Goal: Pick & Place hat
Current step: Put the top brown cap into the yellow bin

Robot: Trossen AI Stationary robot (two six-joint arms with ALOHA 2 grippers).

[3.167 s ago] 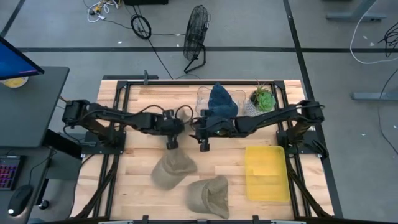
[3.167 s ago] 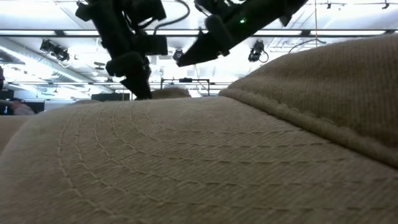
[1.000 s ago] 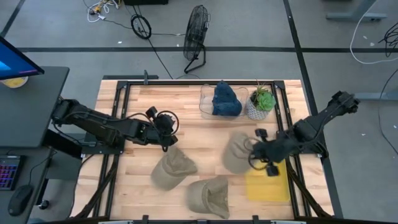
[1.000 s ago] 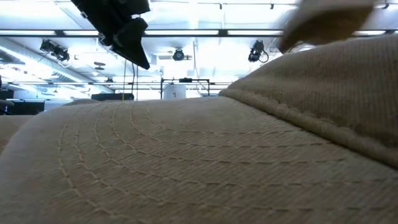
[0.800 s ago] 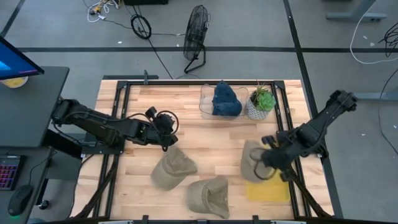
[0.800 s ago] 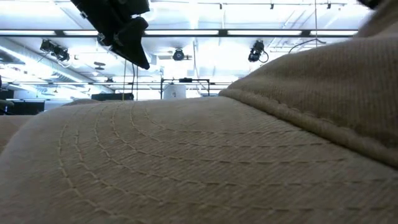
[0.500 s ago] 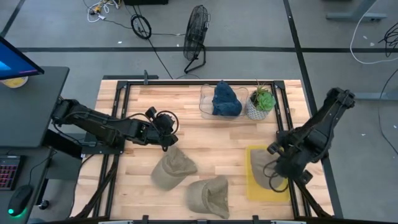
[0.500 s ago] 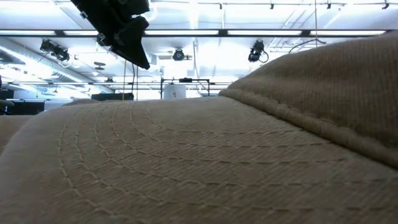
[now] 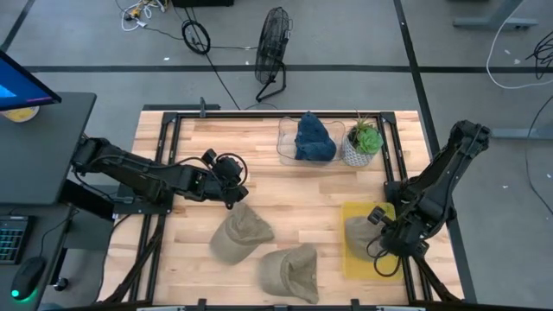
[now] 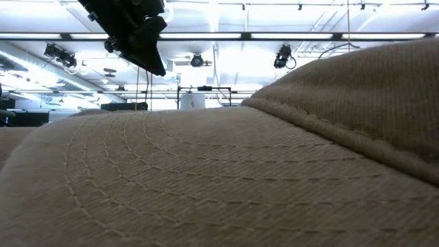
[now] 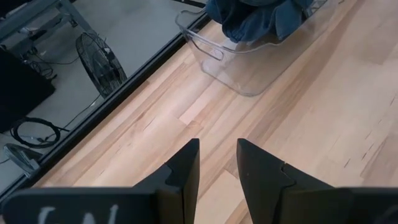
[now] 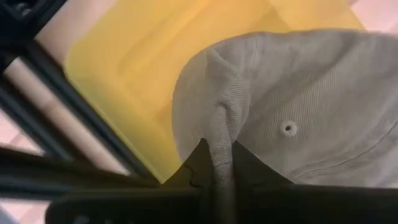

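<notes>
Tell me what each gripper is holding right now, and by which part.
The right gripper pinches a fold of the tan hat at its edge, over the yellow tray. The left gripper holds nothing.

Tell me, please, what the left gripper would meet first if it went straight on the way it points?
Probably bare table: the left gripper, open, aims down at the wood, short of the clear bin.
</notes>
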